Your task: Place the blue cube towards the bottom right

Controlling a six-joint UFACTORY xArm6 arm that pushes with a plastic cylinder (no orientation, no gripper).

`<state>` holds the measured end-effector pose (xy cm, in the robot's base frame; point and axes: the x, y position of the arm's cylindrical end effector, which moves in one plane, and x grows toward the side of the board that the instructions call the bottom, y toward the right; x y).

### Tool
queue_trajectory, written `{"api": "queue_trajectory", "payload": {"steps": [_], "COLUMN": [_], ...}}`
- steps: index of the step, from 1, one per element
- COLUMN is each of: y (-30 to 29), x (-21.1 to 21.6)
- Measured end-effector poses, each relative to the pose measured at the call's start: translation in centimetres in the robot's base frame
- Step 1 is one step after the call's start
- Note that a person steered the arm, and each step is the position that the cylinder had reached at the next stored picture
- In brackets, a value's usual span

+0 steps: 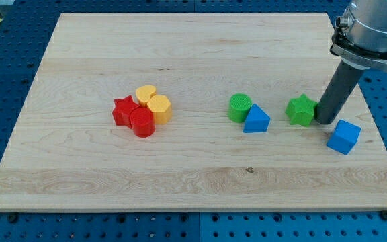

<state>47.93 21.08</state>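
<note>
The blue cube (344, 136) lies on the wooden board (193, 181) near the view's right edge, a little below the middle height. My tip (325, 122) stands just up and left of the cube, apart from it by a small gap, and close against the right side of the green star block (302, 110).
A green cylinder (240, 107) and a blue triangular block (256, 119) touch each other right of centre. Left of centre a cluster holds a red star (123, 110), a red cylinder (142, 124), a yellow heart-like block (146, 93) and a yellow hexagonal block.
</note>
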Motion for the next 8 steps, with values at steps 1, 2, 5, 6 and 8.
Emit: {"api": "queue_trajectory", "payload": {"steps": [1, 2, 5, 6, 8], "y": [0.3, 0.7, 1.0, -0.1, 0.5], "x": [0.0, 0.2, 3.7, 4.1, 3.9]}}
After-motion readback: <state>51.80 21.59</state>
